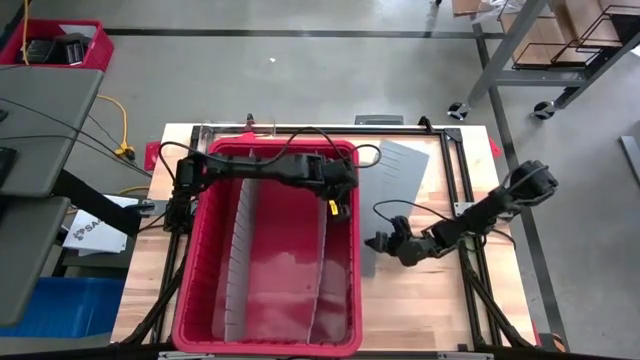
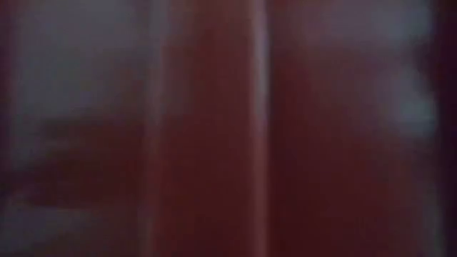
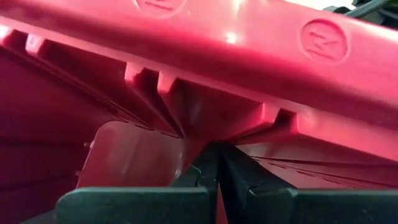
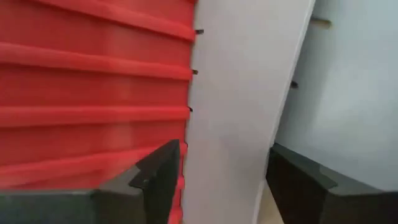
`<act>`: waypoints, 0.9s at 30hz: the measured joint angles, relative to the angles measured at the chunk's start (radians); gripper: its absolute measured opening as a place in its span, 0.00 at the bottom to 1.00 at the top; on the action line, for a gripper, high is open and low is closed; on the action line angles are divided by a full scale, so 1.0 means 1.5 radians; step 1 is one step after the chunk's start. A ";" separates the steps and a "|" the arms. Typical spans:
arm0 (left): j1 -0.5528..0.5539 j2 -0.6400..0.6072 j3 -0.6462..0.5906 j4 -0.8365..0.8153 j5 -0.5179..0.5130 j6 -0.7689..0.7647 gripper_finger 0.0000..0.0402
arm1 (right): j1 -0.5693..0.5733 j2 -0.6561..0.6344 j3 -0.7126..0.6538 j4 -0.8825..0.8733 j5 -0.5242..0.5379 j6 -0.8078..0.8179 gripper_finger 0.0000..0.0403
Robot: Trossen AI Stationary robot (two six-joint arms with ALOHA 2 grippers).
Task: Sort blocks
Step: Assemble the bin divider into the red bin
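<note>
No blocks show in any view. The large red bin [image 1: 265,250] stands on the table's left half, and its wall [image 2: 214,128] fills the low view. My left gripper [image 1: 340,205] is shut inside the bin, with its tips [image 3: 217,149] at the right inner wall [image 3: 236,112] below the slotted rim. A flat grey divider sheet [image 1: 385,190] lies on the table along the bin's right outer side. My right gripper [image 1: 380,243] is open at the sheet's near end. Its fingers [image 4: 155,177] stand on either side of the sheet's strip [image 4: 242,93]. My left gripper's shut fingertips point slanting down at the bin's right inner wall [image 3: 205,124]; I cannot tell whether they touch it. My right gripper comes low from the table's right, with its fingers on either side of the grey sheet's near end [image 4: 230,162]; I cannot tell whether they touch it.
Two grey slotted dividers [image 1: 235,255] [image 1: 322,270] stand lengthwise inside the bin. A black frame rail [image 1: 455,170] runs along the table's right side. Bare wood [image 1: 420,300] lies near the front right.
</note>
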 joint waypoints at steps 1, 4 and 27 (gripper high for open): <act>0.000 0.000 0.000 0.000 0.001 0.000 0.00 | -0.005 0.000 0.004 0.002 -0.001 -0.017 0.50; -0.001 -0.001 -0.001 -0.002 0.003 -0.003 0.00 | -0.019 0.001 0.018 0.002 -0.013 -0.062 0.42; -0.001 -0.014 0.038 -0.019 -0.012 -0.038 0.00 | -0.023 -0.036 0.023 -0.022 -0.068 -0.087 0.00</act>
